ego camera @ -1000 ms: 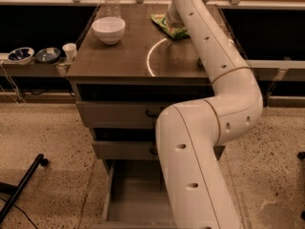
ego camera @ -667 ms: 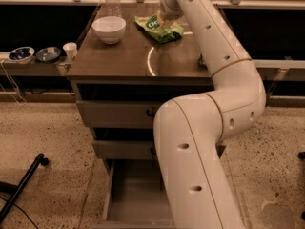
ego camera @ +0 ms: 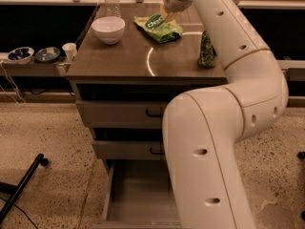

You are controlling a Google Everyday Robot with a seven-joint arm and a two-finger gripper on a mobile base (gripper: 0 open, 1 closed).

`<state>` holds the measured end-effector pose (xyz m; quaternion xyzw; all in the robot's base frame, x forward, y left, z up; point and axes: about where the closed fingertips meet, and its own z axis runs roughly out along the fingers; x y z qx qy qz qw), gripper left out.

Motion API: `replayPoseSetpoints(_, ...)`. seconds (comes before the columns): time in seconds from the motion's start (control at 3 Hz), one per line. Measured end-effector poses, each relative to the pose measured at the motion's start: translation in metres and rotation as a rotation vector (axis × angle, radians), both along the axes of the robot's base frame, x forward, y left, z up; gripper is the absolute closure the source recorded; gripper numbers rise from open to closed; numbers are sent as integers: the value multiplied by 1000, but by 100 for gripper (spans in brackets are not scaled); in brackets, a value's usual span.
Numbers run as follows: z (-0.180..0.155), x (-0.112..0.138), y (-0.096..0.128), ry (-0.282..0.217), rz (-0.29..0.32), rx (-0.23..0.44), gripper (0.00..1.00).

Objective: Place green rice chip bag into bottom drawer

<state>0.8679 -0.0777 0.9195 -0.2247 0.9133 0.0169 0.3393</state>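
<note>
Found gripper at top centre of frame, right at the far corner of the chip bag; could not tell whether open or clamped. Saw the bag lying flat on the cabinet top, between white bowl and dark green item. Noted bottom drawer pulled open at lower centre.

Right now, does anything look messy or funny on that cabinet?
Nothing is spilled or broken. The crinkly light-green snack bag lies askew on the brown cabinet top, with the gripper at its far edge. The deep grey bottom drawer hangs open; the two shallower drawers above look shut.
</note>
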Motion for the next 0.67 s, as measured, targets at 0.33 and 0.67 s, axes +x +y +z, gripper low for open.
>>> replayPoseSetpoints(0.33, -10, -2, 2, 21, 3, -8, 58)
replayPoseSetpoints(0.67, -11, -2, 3, 21, 4, -9, 35)
